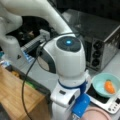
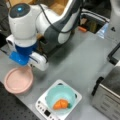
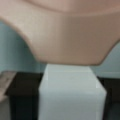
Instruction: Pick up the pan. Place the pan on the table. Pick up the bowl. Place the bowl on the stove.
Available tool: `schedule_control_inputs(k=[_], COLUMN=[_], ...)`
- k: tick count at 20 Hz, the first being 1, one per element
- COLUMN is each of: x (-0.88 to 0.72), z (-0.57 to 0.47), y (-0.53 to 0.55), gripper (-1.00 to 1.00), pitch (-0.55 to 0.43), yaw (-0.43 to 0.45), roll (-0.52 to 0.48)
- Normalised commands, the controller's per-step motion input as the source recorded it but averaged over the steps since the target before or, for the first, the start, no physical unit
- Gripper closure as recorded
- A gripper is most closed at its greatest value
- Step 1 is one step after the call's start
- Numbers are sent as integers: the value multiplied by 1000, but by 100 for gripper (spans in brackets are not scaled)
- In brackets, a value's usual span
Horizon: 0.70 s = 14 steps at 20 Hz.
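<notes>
Bowl (image 2: pixel 61 96) holding carrot (image 2: pixel 60 104) on stove (image 2: pixel 76 96), pan (image 2: pixel 18 80) at fingers (image 3: pixel 72 97)

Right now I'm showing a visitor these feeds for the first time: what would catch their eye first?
The big white arm fills both front views, bending down over the pink pan on the grey table at a front view's left. Next, the teal bowl sits on the stove with an orange carrot-like thing inside. The wrist view is filled by the pan and a white block that looks like the gripper's finger.
</notes>
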Motion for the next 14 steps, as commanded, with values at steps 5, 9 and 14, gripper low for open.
schedule_control_inputs(k=[5, 9, 14], x=[7, -4, -21], z=[-85, -271, -271], y=[-20, 22, 20], gripper=[100, 100, 100], pitch=[-77, -133, -128], yaw=[41, 40, 30], roll=[-43, -7, -3])
